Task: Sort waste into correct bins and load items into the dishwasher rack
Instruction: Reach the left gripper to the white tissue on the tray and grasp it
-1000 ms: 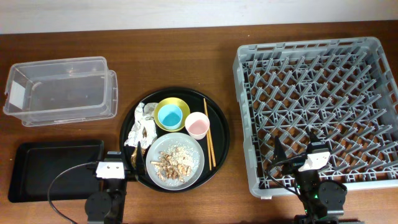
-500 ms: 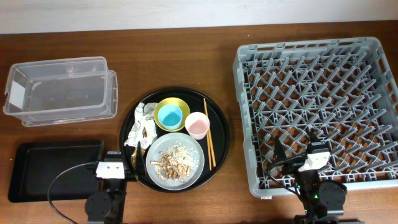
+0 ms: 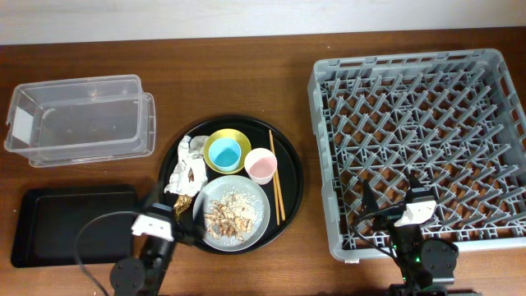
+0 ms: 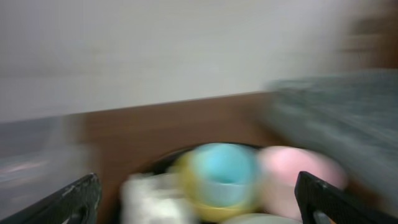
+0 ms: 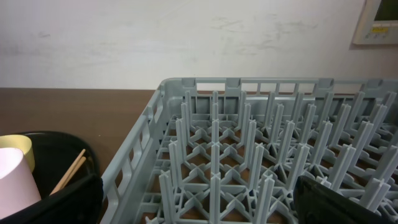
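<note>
A round black tray [image 3: 292, 174] holds crumpled napkins [image 3: 186, 164], a light blue cup [image 3: 225, 152] inside a yellow bowl [image 3: 211, 164], a pink cup [image 3: 261, 165], chopsticks [image 3: 276, 177] and a grey plate [image 3: 258, 215] of food scraps [image 3: 228, 210]. My left gripper [image 3: 182, 215] is open at the tray's near left edge, angled toward the plate. Its wrist view is blurred, showing the blue cup [image 4: 224, 171], pink cup [image 4: 300, 177] and napkin [image 4: 152, 198] ahead of the open left gripper [image 4: 198, 194]. My right gripper [image 3: 391, 194] stands open and empty over the dishwasher rack [image 3: 423, 107] near its front edge.
The clear plastic box [image 3: 78, 119] sits at the far left, with the shallow black tray [image 3: 66, 224] in front of it, beside my left arm. In the right wrist view the rack [image 5: 249, 143] fills the frame, with the chopsticks [image 5: 73, 169] and pink cup [image 5: 11, 182] at left.
My left gripper has swung right, from over the shallow black tray's edge toward the round tray and plate. The right arm has not moved.
</note>
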